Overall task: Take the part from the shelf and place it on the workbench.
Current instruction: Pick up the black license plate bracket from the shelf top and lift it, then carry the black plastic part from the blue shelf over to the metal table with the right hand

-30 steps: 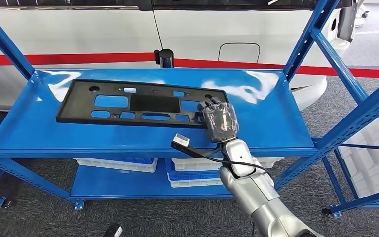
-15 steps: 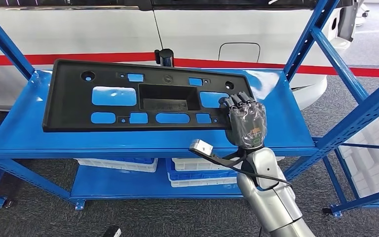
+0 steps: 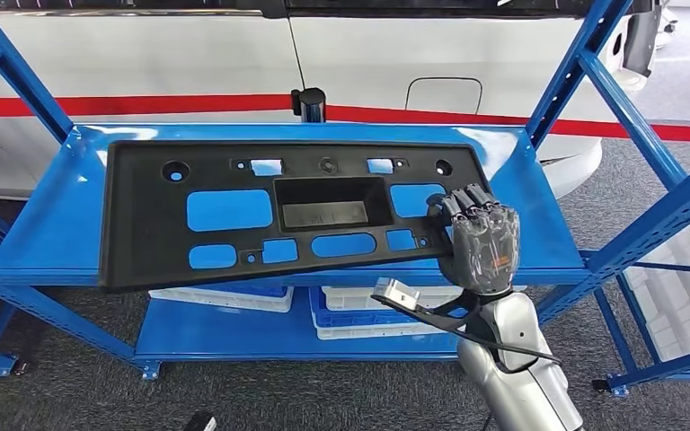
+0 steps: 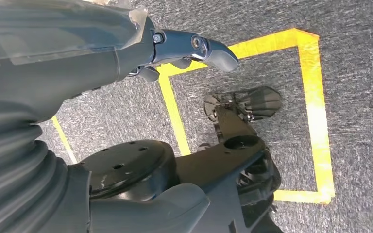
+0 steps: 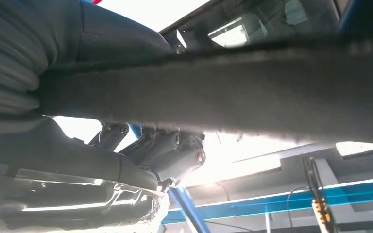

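Note:
The part (image 3: 153, 224) is a long black plastic panel with several cut-outs and a recessed middle. It is lifted off the blue shelf top (image 3: 40, 224) and tilted, with its near edge over the shelf's front rail. My right hand (image 3: 481, 238) grips the panel's right end, fingers curled over its edge. In the right wrist view the panel's edge (image 5: 223, 92) runs as a dark band with my right hand (image 5: 165, 153) wrapped on it. My left hand (image 4: 126, 58) hangs over the grey floor, thumb and fingers apart, holding nothing.
A white car body (image 3: 189, 54) with a red stripe stands close behind the rack. Blue uprights (image 3: 584, 67) slant at the right. White bins (image 3: 359, 310) sit on the lower shelf, more white crates (image 3: 683, 296) at the right. Yellow floor tape (image 4: 315, 97) lies below my left hand.
The panel lay flat on the shelf a second ago. My right hand has raised it and pulled it nearer and rightward, so it now tilts up and overhangs the front rail.

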You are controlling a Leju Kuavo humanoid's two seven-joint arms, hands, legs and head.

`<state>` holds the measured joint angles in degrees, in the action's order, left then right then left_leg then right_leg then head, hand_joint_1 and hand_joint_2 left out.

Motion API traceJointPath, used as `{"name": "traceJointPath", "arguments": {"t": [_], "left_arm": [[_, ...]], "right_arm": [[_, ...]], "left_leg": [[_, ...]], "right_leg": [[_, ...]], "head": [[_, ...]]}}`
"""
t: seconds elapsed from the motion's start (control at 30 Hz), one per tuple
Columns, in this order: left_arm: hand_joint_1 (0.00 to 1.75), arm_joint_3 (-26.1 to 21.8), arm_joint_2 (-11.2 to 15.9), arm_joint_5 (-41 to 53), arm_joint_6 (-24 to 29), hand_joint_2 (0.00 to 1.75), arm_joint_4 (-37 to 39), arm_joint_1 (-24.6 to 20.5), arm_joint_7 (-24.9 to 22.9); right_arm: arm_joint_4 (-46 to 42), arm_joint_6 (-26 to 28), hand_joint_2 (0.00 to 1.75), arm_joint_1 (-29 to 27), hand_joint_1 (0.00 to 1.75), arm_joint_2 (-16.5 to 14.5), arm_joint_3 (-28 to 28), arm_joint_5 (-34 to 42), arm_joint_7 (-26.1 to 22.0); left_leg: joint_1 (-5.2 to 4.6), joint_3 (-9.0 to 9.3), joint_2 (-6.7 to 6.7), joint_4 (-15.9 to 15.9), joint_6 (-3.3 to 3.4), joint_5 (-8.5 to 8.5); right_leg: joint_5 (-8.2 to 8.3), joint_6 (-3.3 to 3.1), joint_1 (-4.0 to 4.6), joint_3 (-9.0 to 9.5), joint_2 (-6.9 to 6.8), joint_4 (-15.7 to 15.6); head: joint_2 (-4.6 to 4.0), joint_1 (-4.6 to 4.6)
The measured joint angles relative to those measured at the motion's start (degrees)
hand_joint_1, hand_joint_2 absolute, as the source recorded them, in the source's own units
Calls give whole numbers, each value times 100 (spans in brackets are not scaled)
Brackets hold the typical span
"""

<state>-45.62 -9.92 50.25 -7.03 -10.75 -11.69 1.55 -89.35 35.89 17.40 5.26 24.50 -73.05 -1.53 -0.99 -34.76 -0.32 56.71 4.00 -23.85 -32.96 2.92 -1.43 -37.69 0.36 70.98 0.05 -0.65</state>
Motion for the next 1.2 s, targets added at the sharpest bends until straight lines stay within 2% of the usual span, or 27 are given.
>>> {"name": "traceJointPath", "arguments": {"t": [0.03, 0.1, 0.13, 0.2, 0.23, 0.3, 0.37, 0.4, 0.43, 0.47, 0.5, 0.57, 0.6, 0.63, 0.7, 0.77, 0.8, 0.87, 0.9, 0.93, 0.97, 1.0, 1.03, 1.1, 1.13, 1.17, 1.2], "left_arm": [[0, 0, 0, 1, 16, 175, 0, 3, -1], [0, 1, 1, 9, 40, 175, 0, 2, -3], [0, 2, 2, 13, 45, 175, 0, 2, -4], [0, 2, 6, 21, 50, 175, 0, 2, -10], [0, 2, 17, 22, 52, 175, 0, 3, -12], [0, 3, 34, 25, 59, 175, 0, 4, -13], [0, 3, 39, 17, 86, 175, 0, 20, 65], [0, 3, 40, 5, 109, 175, 0, 46, 165], [0, 3, 40, -11, 134, 175, 0, 85, 283], [0, 2, 42, -27, 155, 175, 0, 130, 392], [0, 2, 45, -40, 175, 175, 0, 172, 471], [0, 3, 49, -50, 205, 175, 0, 218, 533], [0, 3, 50, -51, 217, 175, 0, 223, 546], [0, 4, 50, -53, 225, 175, 0, 222, 555], [0, 4, 50, -56, 228, 175, 0, 223, 564], [0, 3, 50, -57, 228, 175, 0, 231, 567], [0, 2, 50, -57, 228, 175, -1, 234, 569], [0, 2, 51, -58, 228, 175, -2, 236, 575], [0, 2, 51, -60, 229, 175, -2, 238, 576], [0, 2, 51, -63, 230, 175, -2, 240, 576], [0, 2, 51, -68, 230, 175, -1, 244, 575], [0, 2, 50, -77, 231, 175, -1, 247, 575], [0, 2, 49, -86, 233, 175, 0, 251, 575], [0, 2, 45, -108, 245, 175, -1, 254, 574], [0, 2, 43, -120, 256, 175, -1, 256, 573], [0, 2, 41, -135, 267, 175, -2, 259, 568], [0, 2, 40, -150, 277, 175, -1, 262, 561]], "right_arm": [[-112, 3, 175, -61, 175, 47, -14, 38, -19], [-379, 13, 175, -188, 175, 134, -41, 70, -42], [-515, 19, 175, -252, 175, 173, -59, 69, -49], [-731, 25, 175, -364, 175, 235, -91, 63, -57], [-808, 26, 175, -401, 175, 259, -105, 58, -63], [-951, 27, 175, -474, 175, 292, -125, 41, -82], [-1105, 28, 175, -568, 175, 320, -136, -1, -124], [-1195, 28, 175, -631, 175, 335, -137, -30, -146], [-1287, 27, 175, -703, 175, 349, -138, -63, -169], [-1382, 26, 175, -778, 175, 362, -138, -94, -186], [-1470, 25, 175, -848, 175, 373, -137, -119, -199], [-1623, 19, 175, -936, 175, 385, -137, -143, -209], [-1690, 16, 175, -952, 175, 387, -138, -146, -210], [-1749, 13, 175, -957, 175, 389, -138, -147, -210], [-1841, 8, 175, -964, 175, 390, -139, -148, -211], [-1893, 6, 175, -988, 175, 400, -143, -149, -212], [-1912, 6, 175, -1003, 175, 407, -147, -149, -212], [-1934, 5, 175, -1022, 175, 419, -155, -147, -212], [-1939, 4, 175, -1030, 175, 420, -156, -144, -213], [-1940, 1, 175, -1038, 175, 421, -156, -140, -215], [-1941, -3, 175, -1046, 175, 422, -156, -137, -222], [-1941, -7, 175, -1054, 175, 422, -155, -136, -233], [-1943, -10, 175, -1058, 175, 422, -152, -137, -244], [-1949, -13, 175, -1056, 175, 418, -145, -138, -262], [-1951, -13, 175, -1056, 175, 412, -139, -135, -266], [-1952, -14, 175, -1056, 175, 406, -134, -129, -269], [-1951, -14, 175, -1057, 175, 400, -129, -121, -272]], "left_leg": [[-2, -2, -1, 7, -5, 3], [-14, -16, -3, 31, -39, 15], [-21, -25, -6, 49, -62, 24], [-29, -45, -12, 71, -114, 51], [-22, -65, -16, 95, -142, 37], [6, -159, -14, 319, -227, -209], [65, -366, -6, 953, -329, -712], [101, -461, -2, 1310, -372, -919], [135, -500, 3, 1568, -408, -1032], [166, -444, 9, 1628, -434, -1023], [193, -285, 14, 1479, -452, -921], [235, 237, 15, 728, -480, -672], [235, 447, 3, 392, -474, -596], [228, 571, -8, 170, -459, -567], [186, 571, -29, 89, -389, -537], [169, 496, -12, 60, -268, -456], [162, 445, 0, 43, -194, -398], [134, 309, 16, 33, -89, -283], [117, 238, 22, 35, -63, -232], [95, 168, 23, 38, -51, -181], [75, 101, 25, 41, -44, -132], [55, 40, 25, 43, -41, -85], [37, -15, 22, 45, -41, -37], [4, -98, 12, 52, -61, 53], [-8, -123, 10, 53, -83, 98], [-16, -139, 11, 55, -107, 139], [-21, -150, 11, 56, -134, 176]], "right_leg": [[147, 20, 9, 239, -2, -418], [386, -14, 47, 677, 0, -1157], [441, -48, 65, 775, 2, -1340], [485, -105, 86, 769, 7, -1389], [497, -131, 59, 754, 2, -1402], [554, -223, 7, 713, -12, -1412], [614, -304, -3, 644, -30, -1411], [640, -316, -1, 608, -38, -1410], [665, -315, -1, 573, -45, -1406], [687, -303, -5, 543, -48, -1400], [705, -285, -14, 516, -49, -1391], [733, -241, -30, 471, -49, -1360], [752, -210, -26, 450, -49, -1346], [774, -174, -17, 435, -50, -1337], [837, -79, 1, 406, -51, -1342], [815, -11, 4, 329, -51, -1299], [698, -20, 3, 247, -50, -1178], [246, -106, -4, -12, -49, -559], [27, -136, 1, -135, -48, -154], [-111, -139, 8, -212, -48, 187], [-143, -121, 20, -202, -47, 356], [-80, -95, 38, -77, -47, 300], [33, -79, 58, 160, -47, 25], [191, -117, 111, 795, -49, -866], [211, -151, 138, 1024, -48, -1229], [202, -185, 162, 1138, -48, -1450], [202, -208, 182, 1158, -48, -1537]], "head": [[0, 3], [0, -2], [0, 2], [1, 7], [0, 16], [0, -4], [0, -30], [0, -33], [0, -33], [0, -34], [0, -33], [1, -35], [1, -34], [1, -32], [1, -29], [0, -30], [0, -20], [0, -4], [0, 6], [0, 7], [0, 9], [0, 10], [0, 10], [0, 11], [0, 7], [0, 7], [0, 5]]}}
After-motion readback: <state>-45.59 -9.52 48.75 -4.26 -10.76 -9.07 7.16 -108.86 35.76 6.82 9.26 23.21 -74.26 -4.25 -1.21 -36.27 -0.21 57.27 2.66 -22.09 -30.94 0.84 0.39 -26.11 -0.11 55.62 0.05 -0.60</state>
